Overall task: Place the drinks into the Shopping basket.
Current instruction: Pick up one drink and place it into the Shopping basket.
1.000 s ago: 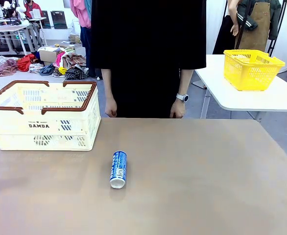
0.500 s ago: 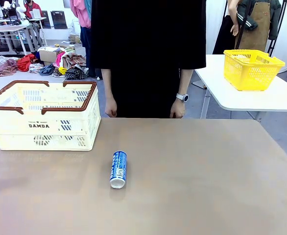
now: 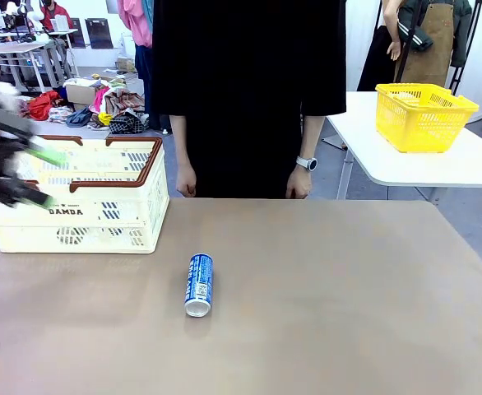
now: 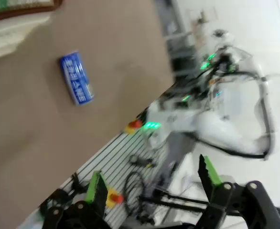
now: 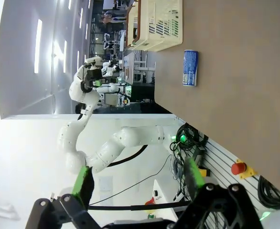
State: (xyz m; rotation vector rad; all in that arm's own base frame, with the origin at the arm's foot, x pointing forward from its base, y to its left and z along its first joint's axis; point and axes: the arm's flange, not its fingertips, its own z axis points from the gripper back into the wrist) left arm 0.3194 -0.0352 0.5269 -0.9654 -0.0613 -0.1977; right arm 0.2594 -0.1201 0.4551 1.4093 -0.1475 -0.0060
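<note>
1. Blue can (image 3: 199,284) is seen lying on its side on the brown counter (image 3: 331,288), silver end toward the camera, near the middle-left and well apart from the cream Shopping basket (image 3: 101,210) at the far left.
2. The basket's left half is covered in the front view by the left tool (image 3: 45,177), which is smeared with motion blur; two green pads can be picked out with a gap between them, so it's read as open and holding nothing.
3. From the left wrist the same tool (image 4: 152,188) is shown with its fingers spread, nothing between them. The whole shot is blurry; the can (image 4: 76,84) is a blue smudge with white text that can't be read, and only a corner of the basket (image 4: 16,24) is caught at the top edge.
4. The right tool (image 5: 137,183) is seen in its own wrist view, jaws wide and empty, off the counter edge. The can (image 5: 190,67) and basket (image 5: 159,24) are shown far off, the basket cut by the top edge.
5. A person's hands (image 3: 186,179) hang at the far edge; the upper body is cut off by the frame.
6. A yellow basket (image 3: 423,115) sits on a separate white table behind.
</note>
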